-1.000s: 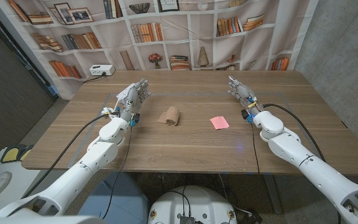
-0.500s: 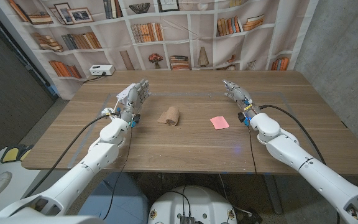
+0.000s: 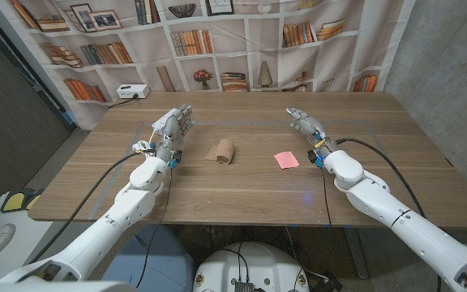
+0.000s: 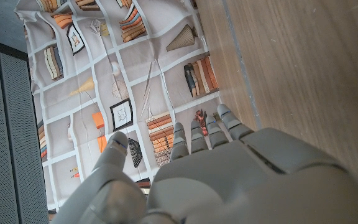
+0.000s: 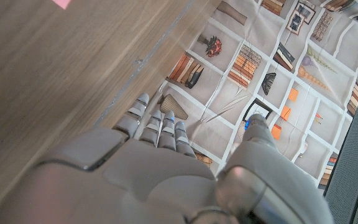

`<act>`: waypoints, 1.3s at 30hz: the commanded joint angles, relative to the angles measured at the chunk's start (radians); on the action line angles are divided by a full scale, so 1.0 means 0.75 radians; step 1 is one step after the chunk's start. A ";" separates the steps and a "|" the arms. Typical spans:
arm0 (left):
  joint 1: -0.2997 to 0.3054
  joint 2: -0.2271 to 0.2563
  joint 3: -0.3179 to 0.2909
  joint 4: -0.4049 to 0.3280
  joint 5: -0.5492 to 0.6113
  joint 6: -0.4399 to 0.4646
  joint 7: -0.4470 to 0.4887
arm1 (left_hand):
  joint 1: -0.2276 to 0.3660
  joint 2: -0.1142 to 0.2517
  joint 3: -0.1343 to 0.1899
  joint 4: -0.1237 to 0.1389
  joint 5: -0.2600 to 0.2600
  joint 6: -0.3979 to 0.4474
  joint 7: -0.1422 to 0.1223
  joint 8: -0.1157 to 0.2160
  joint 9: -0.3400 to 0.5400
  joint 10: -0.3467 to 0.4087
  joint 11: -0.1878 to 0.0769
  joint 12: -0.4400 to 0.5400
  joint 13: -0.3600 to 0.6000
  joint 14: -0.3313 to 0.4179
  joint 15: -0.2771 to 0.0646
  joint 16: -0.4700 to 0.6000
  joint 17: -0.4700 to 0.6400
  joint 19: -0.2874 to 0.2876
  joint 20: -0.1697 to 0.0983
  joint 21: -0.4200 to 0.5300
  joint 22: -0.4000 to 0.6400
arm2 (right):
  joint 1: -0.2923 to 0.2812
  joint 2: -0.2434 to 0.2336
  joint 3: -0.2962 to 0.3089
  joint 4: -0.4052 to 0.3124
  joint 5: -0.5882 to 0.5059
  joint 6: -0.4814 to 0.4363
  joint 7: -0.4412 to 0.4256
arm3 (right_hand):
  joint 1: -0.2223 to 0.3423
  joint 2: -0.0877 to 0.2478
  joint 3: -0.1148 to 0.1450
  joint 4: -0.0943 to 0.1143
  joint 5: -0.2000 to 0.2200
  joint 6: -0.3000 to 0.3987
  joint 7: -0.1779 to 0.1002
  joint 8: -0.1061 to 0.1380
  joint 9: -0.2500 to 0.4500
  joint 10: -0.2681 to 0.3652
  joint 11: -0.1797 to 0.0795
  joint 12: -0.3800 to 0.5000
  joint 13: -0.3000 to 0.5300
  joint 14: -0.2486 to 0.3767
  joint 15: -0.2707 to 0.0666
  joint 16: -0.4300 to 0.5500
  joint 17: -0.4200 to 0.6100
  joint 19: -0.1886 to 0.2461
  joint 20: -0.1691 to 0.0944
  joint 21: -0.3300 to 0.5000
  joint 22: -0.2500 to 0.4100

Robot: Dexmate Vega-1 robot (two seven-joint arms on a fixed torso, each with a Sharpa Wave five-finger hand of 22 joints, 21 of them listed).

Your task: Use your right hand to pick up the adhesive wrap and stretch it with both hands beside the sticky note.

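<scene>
Sticky note (image 3: 286, 160), pink, lies on the wooden table (image 3: 242, 195) – adhesive wrap (image 3: 223, 151) well apart to its left. Right hand (image 3: 307, 126) just beyond the note, fingers spread, holding nothing. Left hand (image 3: 173, 127) further left, past the wrap – likewise empty, fingers apart

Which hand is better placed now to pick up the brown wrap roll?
Left hand is nearer the wrap roll; the right hand sits beyond the sticky note. Both are open.
</scene>
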 commanded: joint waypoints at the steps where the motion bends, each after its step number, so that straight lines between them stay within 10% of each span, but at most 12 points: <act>1: 0.024 -0.004 -0.009 -0.016 0.003 -0.025 0.015 | 0.002 -0.006 -0.007 -0.005 0.005 0.013 -0.006 0.008 0.004 0.016 0.000 0.007 0.003 0.018 -0.003 0.010 0.006 0.011 0.005 -0.003 0.002 | -0.038 -0.029 -0.019 -0.091 -0.071 -0.041 -0.029 | 0.029 0.004 0.018 0.000 0.000 0.003 -0.005 0.010 0.004 0.014 -0.006 0.004 0.002 0.000 -0.003 0.001 0.004 0.013 0.004 0.009 0.004; 39: 0.038 -0.016 -0.025 0.003 -0.005 -0.089 -0.008 | -0.005 -0.012 -0.017 -0.009 0.005 0.074 -0.004 0.012 0.004 0.067 -0.005 0.018 0.001 0.056 -0.014 0.013 0.005 0.050 -0.006 -0.033 0.002 | -0.059 -0.081 -0.106 -0.285 -0.322 -0.194 -0.056 | 0.161 0.022 0.068 -0.004 0.001 0.004 -0.017 0.011 0.004 0.015 -0.017 -0.001 0.004 -0.015 -0.009 -0.003 0.003 0.000 0.007 0.005 0.003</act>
